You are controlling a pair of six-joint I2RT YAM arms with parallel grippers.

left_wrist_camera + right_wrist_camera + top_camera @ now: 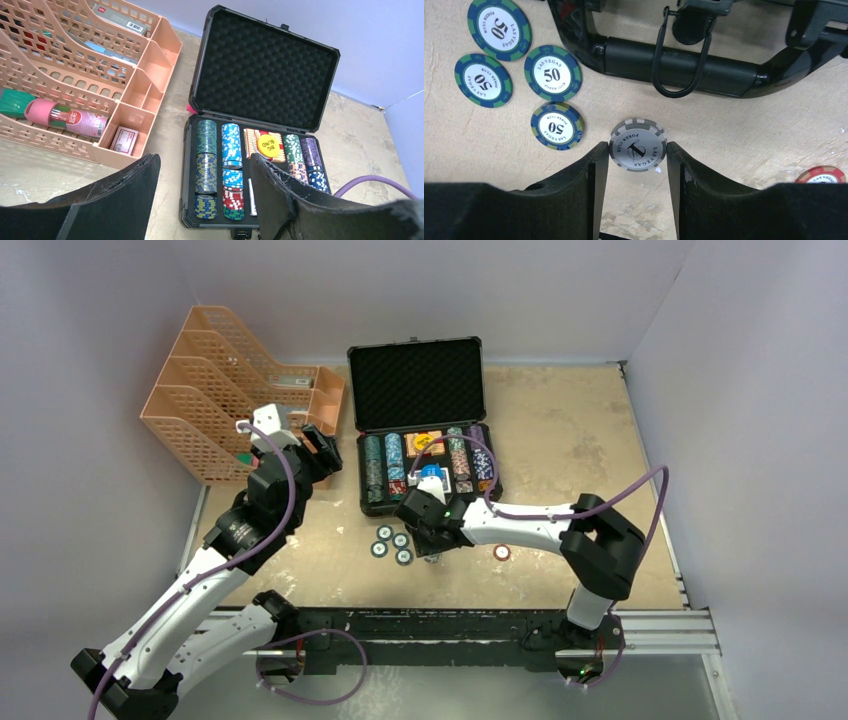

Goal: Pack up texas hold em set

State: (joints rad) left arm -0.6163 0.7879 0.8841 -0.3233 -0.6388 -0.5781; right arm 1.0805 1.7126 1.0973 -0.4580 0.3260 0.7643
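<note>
The black case [420, 348] lies open at the table's back, its tray full of chip rows [385, 465] with a blue-white card deck [432, 480]. Several loose "50" chips [392, 542] lie in front of it, and a red chip [502, 552] lies to their right. My right gripper [430, 545] is low over the table just before the case handle [681, 55]. Its fingertips [599, 155] press both edges of a grey-white chip [638, 145]. My left gripper [322, 455] hangs open and empty left of the case [265, 55].
An orange mesh file organiser [215, 390] with bottles and small boxes stands at the back left, close to my left gripper. The "50" chips [552, 73] lie just left of my right gripper, and the red chip [821, 175] lies to its right. White walls enclose the table.
</note>
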